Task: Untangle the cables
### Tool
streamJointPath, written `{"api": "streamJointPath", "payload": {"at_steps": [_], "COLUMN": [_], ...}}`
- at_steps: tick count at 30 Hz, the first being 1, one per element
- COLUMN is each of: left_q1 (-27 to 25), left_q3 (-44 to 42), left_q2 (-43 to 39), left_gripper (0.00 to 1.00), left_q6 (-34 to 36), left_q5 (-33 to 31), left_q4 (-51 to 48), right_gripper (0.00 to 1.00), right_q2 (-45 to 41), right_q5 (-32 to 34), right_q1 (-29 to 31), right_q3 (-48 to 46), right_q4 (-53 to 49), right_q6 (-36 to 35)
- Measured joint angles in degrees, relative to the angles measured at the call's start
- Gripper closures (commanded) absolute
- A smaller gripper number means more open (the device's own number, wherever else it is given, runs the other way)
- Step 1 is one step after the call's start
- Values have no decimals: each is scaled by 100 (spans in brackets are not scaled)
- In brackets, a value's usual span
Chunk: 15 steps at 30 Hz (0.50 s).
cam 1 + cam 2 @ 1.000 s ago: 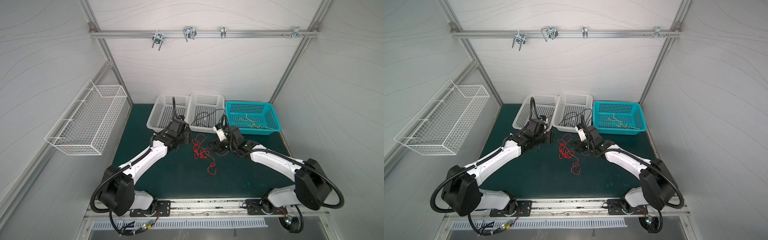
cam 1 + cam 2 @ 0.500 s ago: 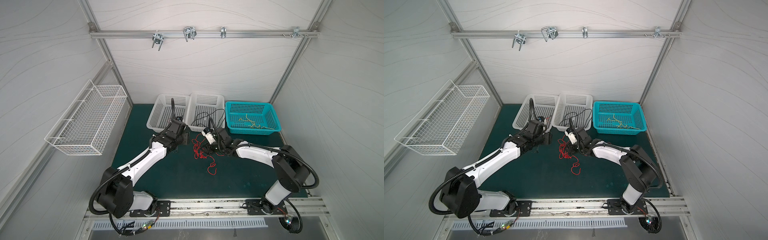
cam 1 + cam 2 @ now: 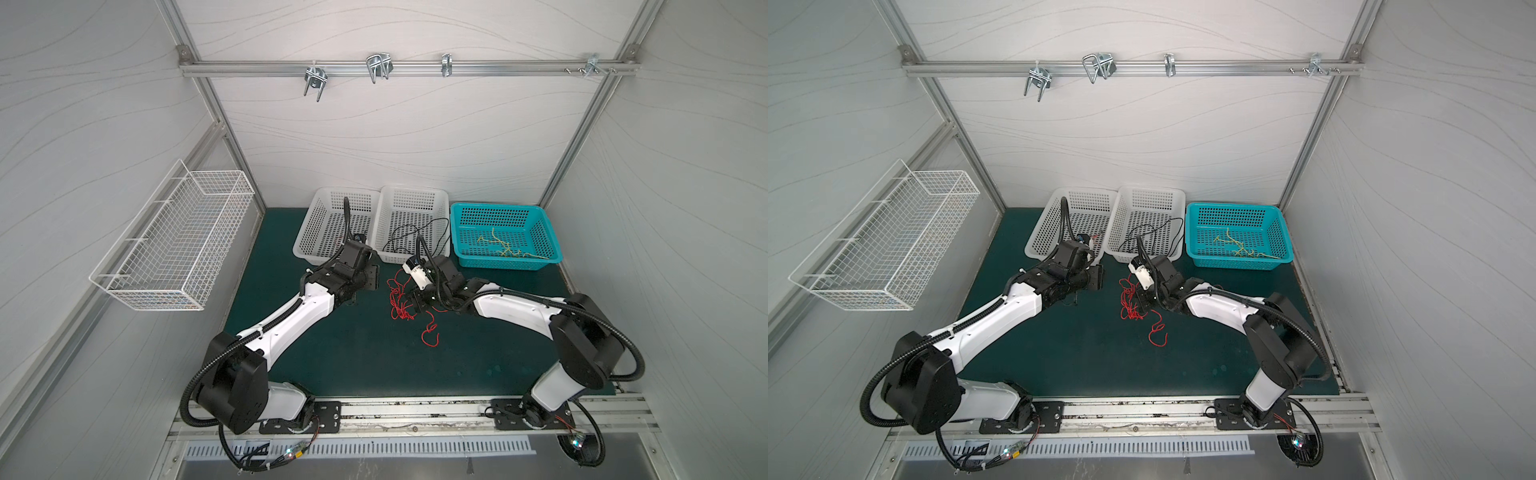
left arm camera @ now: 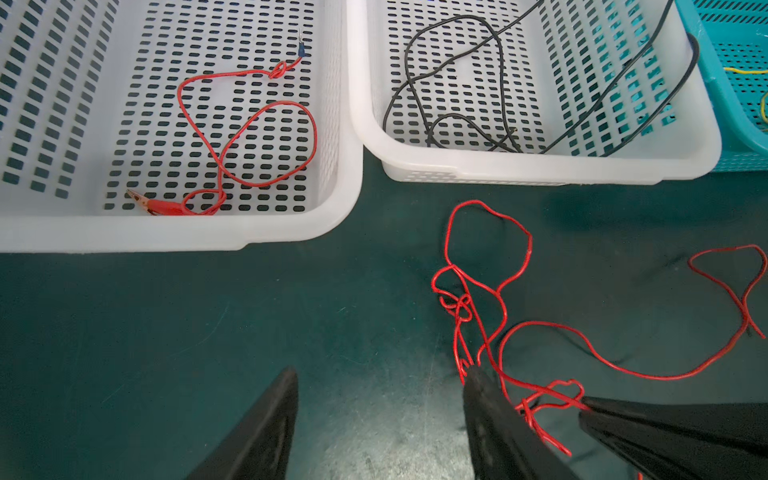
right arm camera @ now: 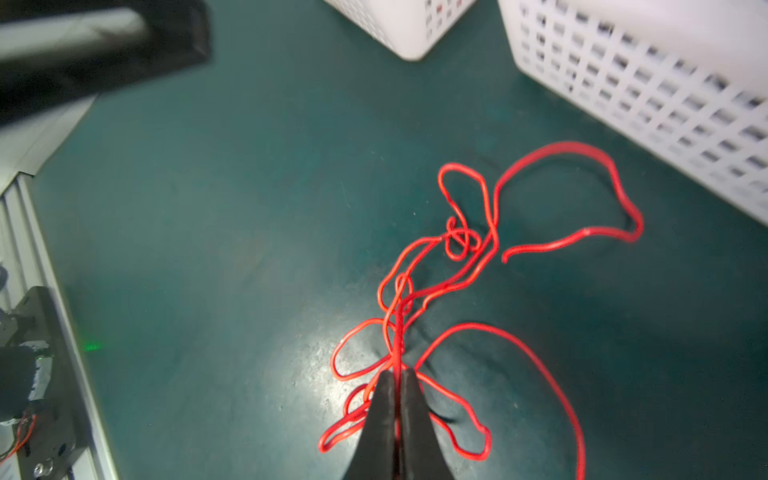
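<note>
A tangled red cable (image 3: 398, 300) lies in loops and knots on the green mat in front of the baskets. My right gripper (image 5: 397, 374) is shut on one red strand of it, low over the mat (image 3: 1138, 306). Beside the tangle my left gripper (image 4: 381, 372) hangs open with bare mat between its fingers, one fingertip (image 4: 473, 374) next to red loops. A second red cable (image 4: 249, 137) with a clip lies in the left white basket (image 3: 309, 253). A black cable (image 3: 415, 237) is in the middle white basket (image 4: 540, 166), and yellowish cable (image 3: 505, 247) in the teal basket (image 3: 465, 257).
A white wire basket (image 3: 174, 241) hangs on the left wall. A metal rail with hooks (image 3: 378, 68) crosses the back wall. The arms' bases sit on an aluminium rail (image 3: 415, 415) at the mat's front edge.
My right gripper swung left over the red tangle and shut on a strand. The left arm has barely moved and its gripper stays open.
</note>
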Motion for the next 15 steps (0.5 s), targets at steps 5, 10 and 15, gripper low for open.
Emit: {"api": "streamJointPath", "payload": {"at_steps": [5, 10, 15], "left_q1": [0, 0, 0], "left_q3": [0, -31, -122], "left_q2": [0, -2, -7], "left_gripper": [36, 36, 36], "left_q6": [31, 52, 98], "left_q5": [197, 492, 833], "left_q4": [55, 236, 426], "right_gripper": [100, 100, 100], "right_q2": [-870, -1672, -2267], "right_q5": [-83, -356, -743], "right_q1": [-13, -245, -732], "right_q3": [0, -35, -330], "right_q4": [-39, 13, 208], "right_q6": [-149, -118, 125]}}
